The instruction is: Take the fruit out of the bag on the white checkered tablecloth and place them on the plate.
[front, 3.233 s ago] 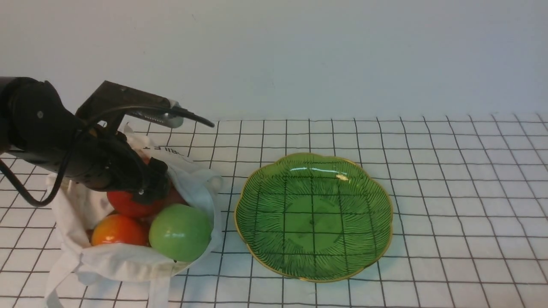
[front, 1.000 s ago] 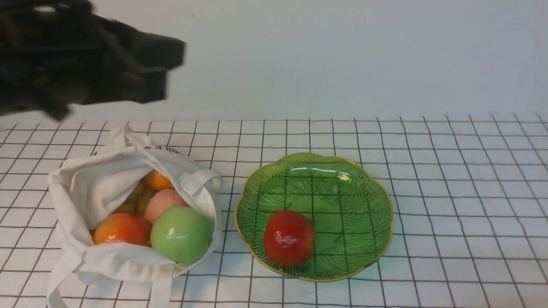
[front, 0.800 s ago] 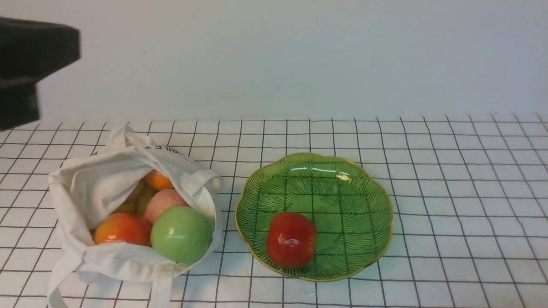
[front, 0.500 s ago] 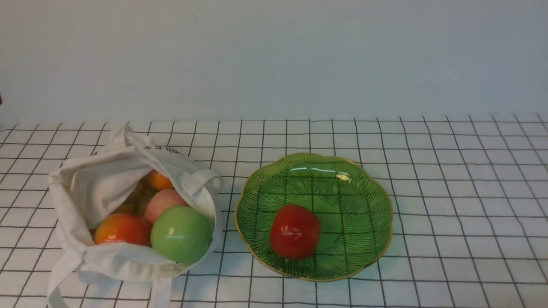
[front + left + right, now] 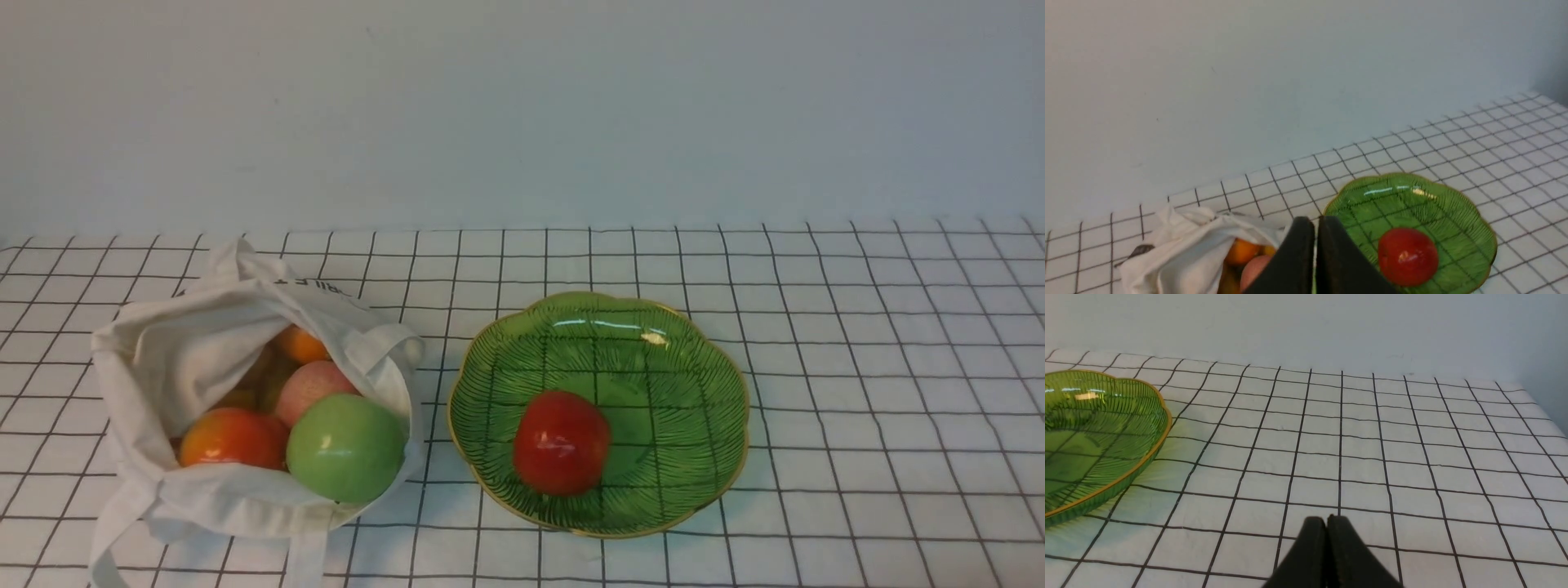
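While the left gripper and right gripper hold their jaws closed and empty, a red apple sits on the plate, beside the fruit-filled bag.

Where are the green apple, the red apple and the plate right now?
green apple (image 5: 346,447), front view, centre of its skin.
red apple (image 5: 561,443), front view, centre of its skin.
plate (image 5: 682,367), front view, bare inner wall.

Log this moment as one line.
plate: red apple on it | bag: fruit inside | left gripper: shut, empty | right gripper: shut, empty
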`<state>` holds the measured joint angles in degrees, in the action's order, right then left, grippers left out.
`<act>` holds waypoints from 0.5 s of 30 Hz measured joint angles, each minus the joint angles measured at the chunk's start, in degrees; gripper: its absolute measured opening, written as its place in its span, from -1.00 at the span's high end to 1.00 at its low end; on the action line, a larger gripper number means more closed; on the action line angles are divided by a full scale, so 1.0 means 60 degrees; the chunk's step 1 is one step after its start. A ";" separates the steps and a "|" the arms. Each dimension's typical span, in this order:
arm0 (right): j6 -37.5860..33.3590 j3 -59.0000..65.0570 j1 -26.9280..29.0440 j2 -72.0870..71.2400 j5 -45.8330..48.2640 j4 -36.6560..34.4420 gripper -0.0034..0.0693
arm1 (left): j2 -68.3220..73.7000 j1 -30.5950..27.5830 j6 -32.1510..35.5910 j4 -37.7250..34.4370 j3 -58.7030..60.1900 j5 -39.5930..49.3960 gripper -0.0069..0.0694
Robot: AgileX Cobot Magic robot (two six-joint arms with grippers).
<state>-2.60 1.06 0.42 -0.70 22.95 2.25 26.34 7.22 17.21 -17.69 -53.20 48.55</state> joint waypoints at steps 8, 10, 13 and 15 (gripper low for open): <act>0.0000 0.0000 0.0000 0.0000 0.0000 0.0000 0.94 | -0.0870 0.0000 -0.1335 0.2102 0.0791 -0.0357 0.84; 0.0000 0.0000 0.0000 0.0000 0.0000 0.0000 0.94 | -0.1076 0.0000 -0.1624 0.2486 0.1167 -0.0674 0.84; 0.0000 0.0000 0.0000 0.0000 0.0000 0.0000 0.94 | -0.2009 -0.0193 -0.2353 0.3367 0.3004 -0.2076 0.84; 0.0000 0.0000 0.0000 0.0000 0.0000 0.0000 0.94 | -0.2407 -0.0303 -0.2435 0.3420 0.3748 -0.2646 0.84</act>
<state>-2.60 1.06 0.42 -0.70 22.95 2.25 11.90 5.40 2.60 2.83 -30.72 32.67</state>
